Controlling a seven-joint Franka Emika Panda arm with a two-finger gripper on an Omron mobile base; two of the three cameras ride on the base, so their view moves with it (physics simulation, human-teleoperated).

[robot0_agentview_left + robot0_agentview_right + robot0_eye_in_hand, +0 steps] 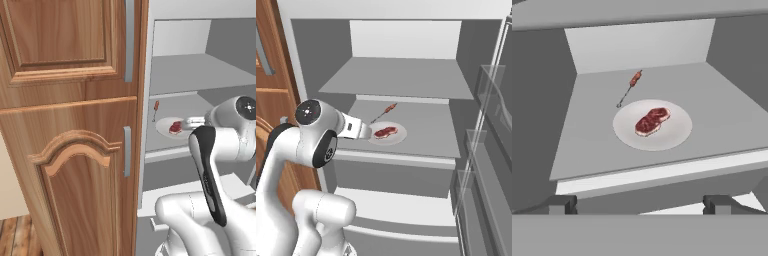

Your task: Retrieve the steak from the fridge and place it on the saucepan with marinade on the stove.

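The fridge (406,75) stands open, its pale grey shelves in view. The steak (652,121) lies on a round white plate (677,137) on the middle shelf (722,120), near that shelf's front edge. A thin red-tipped stick (629,87) lies on the shelf just behind the plate. The hand (639,204) hovers in front of the shelf edge, its 2 fingertips (562,204) set wide apart and holding nothing, aimed toward the plate. A wooden cabinet (65,125) stands to the left of the fridge.

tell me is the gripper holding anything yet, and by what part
Nothing is held. The gripper is open, short of the shelf edge, and the steak lies untouched on the white plate in the fridge.
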